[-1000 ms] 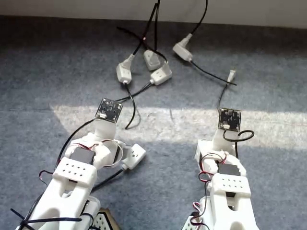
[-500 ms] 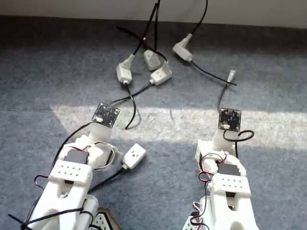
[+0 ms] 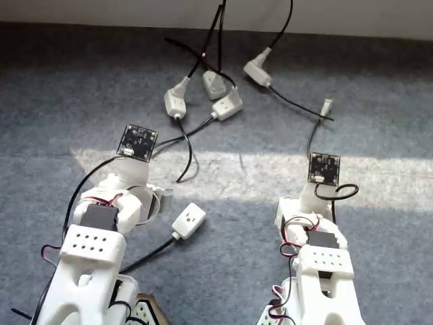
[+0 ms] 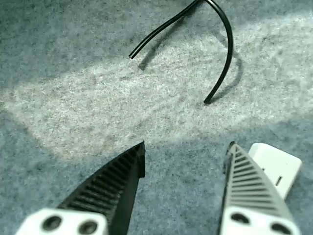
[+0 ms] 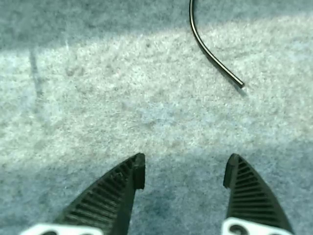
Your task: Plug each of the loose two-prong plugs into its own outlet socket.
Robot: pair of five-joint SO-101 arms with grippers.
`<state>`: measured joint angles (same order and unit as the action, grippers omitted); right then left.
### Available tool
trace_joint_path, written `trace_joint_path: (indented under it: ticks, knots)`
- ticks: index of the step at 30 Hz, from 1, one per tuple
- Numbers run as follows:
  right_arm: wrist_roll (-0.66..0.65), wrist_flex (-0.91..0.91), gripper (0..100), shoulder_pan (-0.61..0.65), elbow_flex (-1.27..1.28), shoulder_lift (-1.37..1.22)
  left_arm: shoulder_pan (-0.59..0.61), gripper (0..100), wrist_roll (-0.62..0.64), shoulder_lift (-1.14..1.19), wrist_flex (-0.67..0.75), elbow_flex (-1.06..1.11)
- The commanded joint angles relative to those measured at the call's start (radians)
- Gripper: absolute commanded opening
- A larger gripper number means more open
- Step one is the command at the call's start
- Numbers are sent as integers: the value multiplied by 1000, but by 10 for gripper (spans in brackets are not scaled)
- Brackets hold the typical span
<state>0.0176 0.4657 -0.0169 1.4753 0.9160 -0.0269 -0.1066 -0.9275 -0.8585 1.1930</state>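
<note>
The left gripper (image 4: 186, 151) hangs above the grey carpet (image 3: 54, 101) with its jaws spread wide and nothing between them, at the near edge of the sunlit band (image 3: 230, 172) that crosses the carpet from side to side. Just beside its light-coloured finger lies a white outlet socket (image 4: 274, 166), flat on the carpet with its slotted face up and not touched by either finger. From above, this socket sits between the two arms, closer to the left arm (image 3: 101, 223), and its black lead (image 3: 145, 256) runs back toward the carpet's near edge. A loose black cord (image 4: 228, 54) curves across the bright strip ahead of the left gripper. The right gripper (image 5: 186, 164) is likewise wide open and empty, over bare carpet at the near edge of the same strip, with a black cord end (image 5: 210, 54) lying well ahead of it. Toward the carpet's far edge, three white connector heads (image 3: 215, 83) lie close together on their black cords, and a fourth white head (image 3: 257, 70) lies a little apart on the right arm's side; I cannot tell which are plugs and which are sockets. A small white connector (image 3: 327, 105) on a thin wire lies farther along on that side, beyond the right arm (image 3: 318, 237).
</note>
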Motion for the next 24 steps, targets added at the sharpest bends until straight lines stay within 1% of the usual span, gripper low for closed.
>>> trace_joint_path:
  ticks: [1, 4, 8, 11, 14, 20, 22, 24]
  knots:
    - [5, -16, 265, 5, -4, 4, -91, 263, 15, -64, -103, -44]
    - [5, -16, 265, 5, -4, 4, -110, 263, 15, -62, -84, 21]
    - [5, -16, 265, 5, -4, 4, -107, 263, 14, -44, 15, 116]
    - [5, -16, 265, 5, -4, 4, -110, 263, 8, -16, 58, 162]
    - [5, -16, 265, 5, -4, 4, -110, 263, -54, 13, 78, 174]
    - [5, -16, 265, 7, -4, 4, -101, 262, -107, 84, 81, 163]
    - [5, -16, 265, 7, -4, 4, -70, 262, -121, 107, 81, 150]
    - [5, -16, 265, 7, -4, 4, -25, 262, -169, 136, 81, 134]
